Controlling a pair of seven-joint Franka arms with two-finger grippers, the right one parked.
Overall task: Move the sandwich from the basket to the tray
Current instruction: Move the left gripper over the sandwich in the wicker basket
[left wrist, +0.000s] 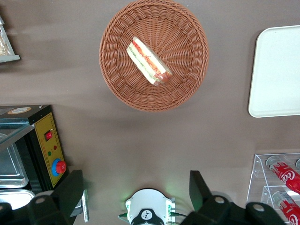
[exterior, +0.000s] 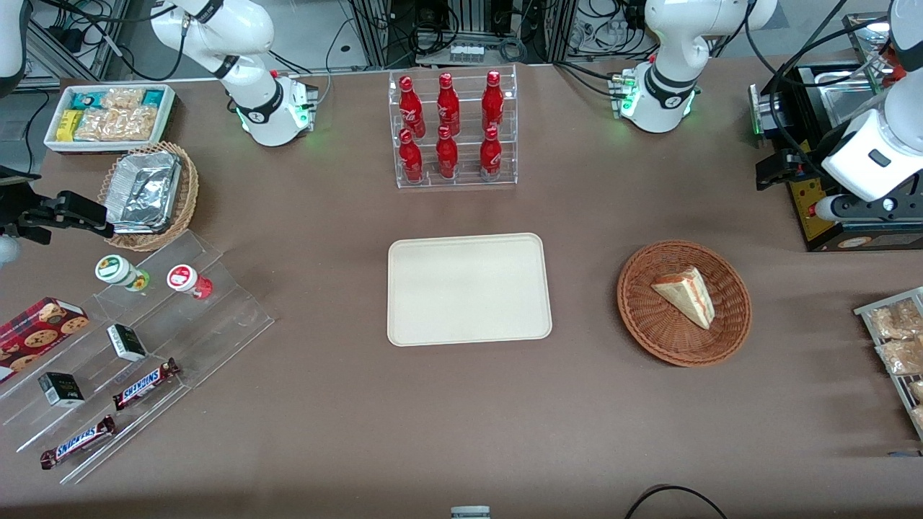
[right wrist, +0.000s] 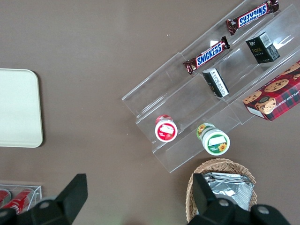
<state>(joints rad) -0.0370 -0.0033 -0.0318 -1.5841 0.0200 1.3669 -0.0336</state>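
While the brown worktop (exterior: 461, 418) spreads wide beneath it, the working white arm is raised near its own end of the worktop, bent above a black machine with a yellow control panel (left wrist: 47, 147), its wrist camera looking straight down. Its pincer (left wrist: 136, 190) hangs high over bare worktop, farther from the front camera than the basket, its two dark fingers (left wrist: 70, 190) spread wide apart and holding nothing.

One flat rectangular cream-beige tray with rounded corners (exterior: 469, 288) lies at the middle of the worktop, nothing on it. One clear acrylic tiered rack (exterior: 454, 130) stands farther from the front camera than the tray and holds six red bottles (exterior: 447, 104), three in each of two rows.

One round shallow reddish-brown woven wicker basket (exterior: 683, 303) sits beside the tray, toward the working arm's end, well apart from it. One small triangular sandwich of pale tan bread (exterior: 685, 294) lies in this basket, near its middle, with red, white and green filling along its cut edge.

Toward the parked arm's end stands a clear stepped display (exterior: 144, 360) carrying two Snickers bars (exterior: 144, 383), two small dark boxes (exterior: 61, 389), two round-lidded cups (exterior: 119, 270) and one red cookie box (exterior: 36, 331). Nearby are one lighter wicker basket with silver foil trays (exterior: 148, 194) and one white bin of snack packets (exterior: 108, 115).
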